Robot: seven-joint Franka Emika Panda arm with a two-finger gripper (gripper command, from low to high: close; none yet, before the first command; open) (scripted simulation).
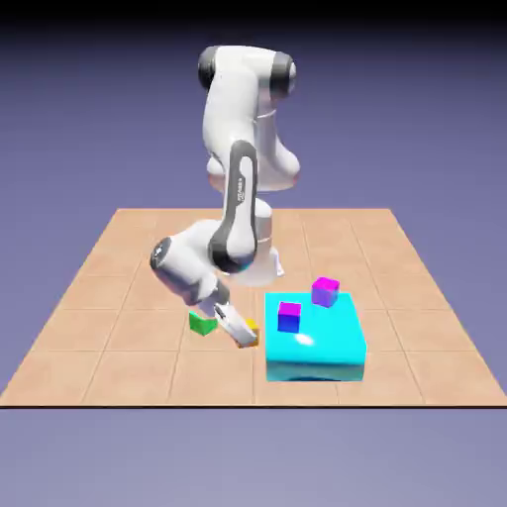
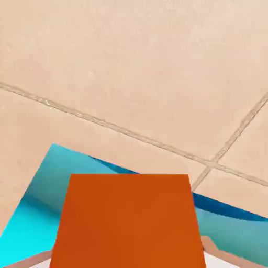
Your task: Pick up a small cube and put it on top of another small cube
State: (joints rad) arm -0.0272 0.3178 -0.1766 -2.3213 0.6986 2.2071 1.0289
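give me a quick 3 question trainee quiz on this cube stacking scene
1. True or false: the green cube sits on the cyan block.
2. How many small cubes rest on the cyan block? A) one B) two C) three
3. Fill in: in the hand view, the cube filling the space at the tool is ____.

Key: 1. false, it lies on the tiled table. 2. B, the magenta cube and the purple cube. 3. orange.
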